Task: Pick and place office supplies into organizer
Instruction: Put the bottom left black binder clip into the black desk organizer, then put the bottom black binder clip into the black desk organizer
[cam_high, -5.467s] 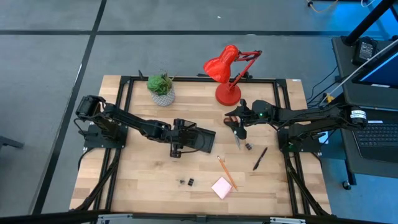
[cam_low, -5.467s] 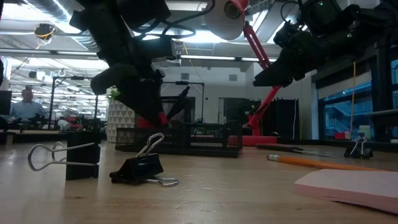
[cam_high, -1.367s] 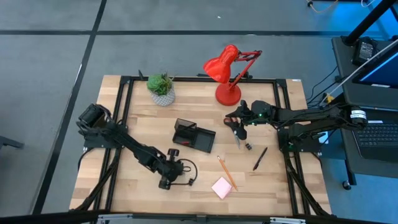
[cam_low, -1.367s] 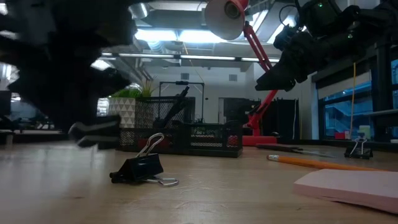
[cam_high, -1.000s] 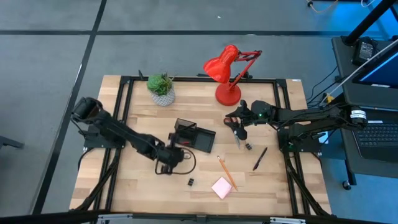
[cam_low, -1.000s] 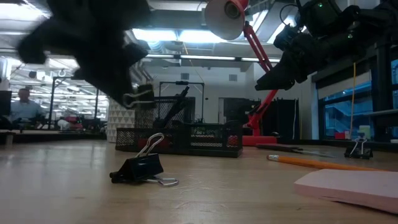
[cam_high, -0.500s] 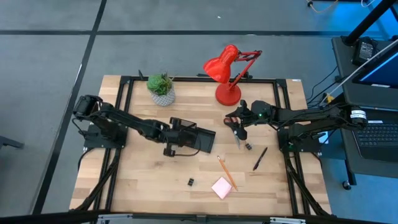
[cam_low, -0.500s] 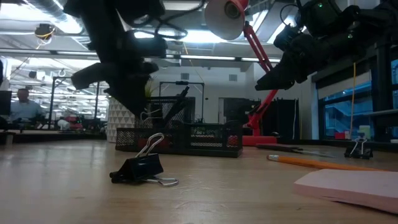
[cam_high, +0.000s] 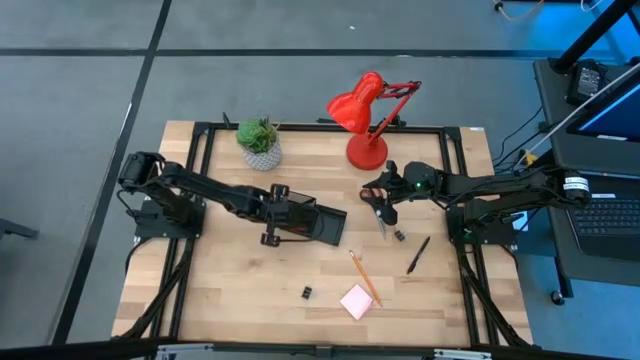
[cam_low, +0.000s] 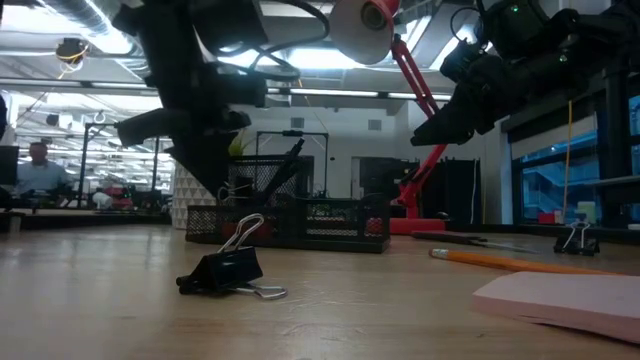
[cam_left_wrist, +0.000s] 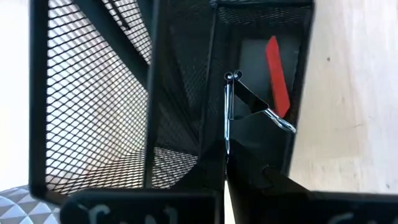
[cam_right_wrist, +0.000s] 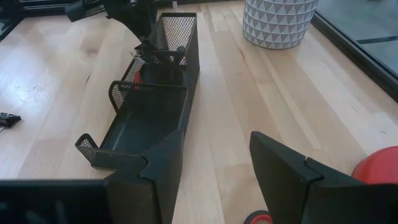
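Note:
The organizer (cam_high: 318, 223) is a black mesh tray at mid-table; a small red eraser (cam_left_wrist: 277, 68) lies in one compartment. My left gripper (cam_high: 294, 216) hovers over the organizer's left end, shut on a black binder clip (cam_left_wrist: 249, 102). A second black clip (cam_low: 225, 270) rests on its body and one wire handle near the front edge. An orange pencil (cam_high: 363, 277), a pink sticky-note pad (cam_high: 357, 300) and a black pen (cam_high: 418, 254) lie flat to the right. My right gripper (cam_right_wrist: 216, 140) stands open above the scissors (cam_high: 382, 224) by the lamp. My left gripper pinches the clip between its two fingertips (cam_left_wrist: 255, 171), coming from above and pointing down into the organizer. One silver wire handle (cam_left_wrist: 227, 124) runs back into the gap between the fingers; they hide the exact spot. The clip sticks out beyond the fingertips, lifted clear over a compartment.
A red desk lamp (cam_high: 362, 110) stands at the far edge beside my right gripper, and a potted plant (cam_high: 260, 142) at the far left. A small black clip (cam_high: 398, 236) lies by the scissors. People show in the room beyond the table.
My left gripper has carried the clip from the table's near middle toward the far edge, stopping over the organizer's left end. The clip stays lifted clear in its shut fingers. The other clip has stayed on the table.

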